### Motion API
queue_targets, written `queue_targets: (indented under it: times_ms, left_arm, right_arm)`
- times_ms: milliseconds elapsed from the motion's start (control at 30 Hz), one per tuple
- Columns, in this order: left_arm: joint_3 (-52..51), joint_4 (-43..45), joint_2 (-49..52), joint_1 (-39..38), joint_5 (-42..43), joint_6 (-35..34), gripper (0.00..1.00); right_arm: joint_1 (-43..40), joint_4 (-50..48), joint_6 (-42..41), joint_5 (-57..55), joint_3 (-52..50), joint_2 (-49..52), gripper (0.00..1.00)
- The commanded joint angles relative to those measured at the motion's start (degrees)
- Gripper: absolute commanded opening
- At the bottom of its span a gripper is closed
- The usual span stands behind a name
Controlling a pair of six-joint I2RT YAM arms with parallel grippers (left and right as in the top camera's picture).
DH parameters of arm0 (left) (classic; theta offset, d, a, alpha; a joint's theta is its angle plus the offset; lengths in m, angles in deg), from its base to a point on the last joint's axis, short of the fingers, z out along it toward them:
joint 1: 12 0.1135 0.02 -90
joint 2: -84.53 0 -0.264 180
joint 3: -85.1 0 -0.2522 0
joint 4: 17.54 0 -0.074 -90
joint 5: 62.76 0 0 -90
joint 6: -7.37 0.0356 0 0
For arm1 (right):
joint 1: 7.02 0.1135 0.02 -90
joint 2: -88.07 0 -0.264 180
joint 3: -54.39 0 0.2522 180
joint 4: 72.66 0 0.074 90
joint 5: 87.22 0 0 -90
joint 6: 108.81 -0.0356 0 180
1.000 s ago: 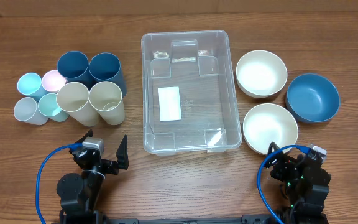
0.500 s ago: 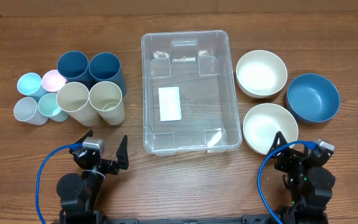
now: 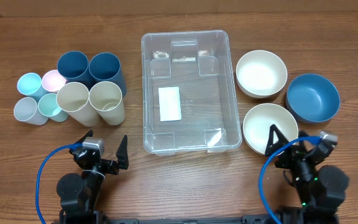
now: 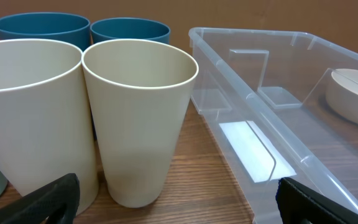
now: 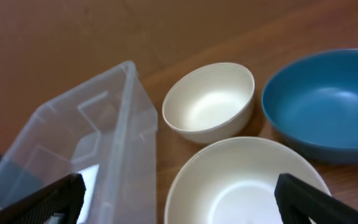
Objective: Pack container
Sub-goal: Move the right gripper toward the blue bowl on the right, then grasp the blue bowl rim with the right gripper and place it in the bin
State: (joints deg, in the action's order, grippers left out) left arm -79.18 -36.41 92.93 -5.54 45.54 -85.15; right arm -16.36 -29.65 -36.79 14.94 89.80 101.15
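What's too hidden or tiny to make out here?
Overhead: any print on the white label in the container is too small to read.
Left wrist: the small pastel cups are mostly hidden behind the cream cups.
Right wrist: the nearest cream bowl is cut off by the bottom edge.

Clear rectangular plastic container [image 3: 190,93], rounded corners, upright and open-topped, empty, white label on base, table centre

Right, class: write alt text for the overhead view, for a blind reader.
An empty clear container sits centrally, cups clustered to its left, three bowls to its right. The left gripper and right gripper sit open along the bottom.
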Motion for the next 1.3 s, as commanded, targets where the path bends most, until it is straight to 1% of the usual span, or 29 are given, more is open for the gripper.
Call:
queue_targets:
  times_ms: [0, 133, 200, 267, 333, 400, 467, 600, 700, 867, 900, 967, 1000, 1200, 1267]
  left_arm:
    - [-0.7, 0.2, -0.6, -0.2, 0.8, 0.9, 1.0]
    - [-0.7, 0.2, -0.6, -0.2, 0.8, 0.9, 1.0]
    - [-0.7, 0.2, -0.6, -0.2, 0.8, 0.9, 1.0]
    - [-0.7, 0.2, -0.6, -0.2, 0.8, 0.9, 1.0]
    - [-0.7, 0.2, -0.6, -0.2, 0.8, 0.9, 1.0]
    - [-0.7, 0.2, -0.6, -0.2, 0.8, 0.9, 1.0]
    - [-0.7, 0.2, -0.6, -0.2, 0.8, 0.9, 1.0]
    - [-0.7, 0.2, -0.6, -0.2, 0.8, 0.9, 1.0]
    - [-0.7, 0.2, -0.6, -0.2, 0.8, 0.9, 1.0]
    - [-0.7, 0.2, -0.6, -0.2, 0.8, 0.9, 1.0]
    - [-0.7, 0.2, -0.6, -0.2, 0.8, 0.9, 1.0]
    - [-0.7, 0.2, -0.6, -0.2, 0.8, 0.9, 1.0]
    - [-0.7, 0.2, -0.6, -0.2, 0.8, 0.9, 1.0]
    - [-0.7, 0.2, -0.6, -0.2, 0.8, 0.9, 1.0]
    - [-0.7, 0.2, -0.6, -0.2, 0.8, 0.9, 1.0]
  right_arm:
    - [-0.1, 3.7, 0.0, -6.1, 13.8, 9.8, 1.0]
    - [-0.7, 9.5, 0.0, -13.8, 26.0, 23.4, 1.0]
    - [-3.1, 10.8, 0.0, -16.6, 30.9, 31.7, 1.0]
    - [-6.4, 11.8, 0.0, -16.2, 34.0, 38.4, 1.0]
    - [-11.1, 12.6, 0.0, -11.1, 36.6, 46.0, 1.0]
    - [-14.8, 11.6, 0.0, -2.9, 37.5, 51.5, 1.0]
    - [-17.4, 10.9, 0.0, 2.5, 37.5, 55.5, 1.0]
    - [-23.5, 11.0, -0.3, 2.9, 37.5, 63.5, 1.0]
    - [-28.1, 11.6, -2.0, 2.9, 37.5, 68.6, 1.0]
    - [-28.8, 11.4, -2.3, 3.0, 37.5, 76.5, 1.0]
    - [-28.8, 10.6, -2.9, 3.0, 37.5, 78.1, 0.99]
    - [-28.8, 8.8, -2.9, 3.0, 37.5, 80.2, 0.92]
    - [-28.8, 8.1, -2.9, 3.0, 37.5, 80.8, 0.88]
    - [-28.8, 3.6, -3.3, 2.9, 37.1, 82.0, 0.76]
    - [-28.8, 2.6, -3.6, 2.9, 37.1, 83.8, 0.7]
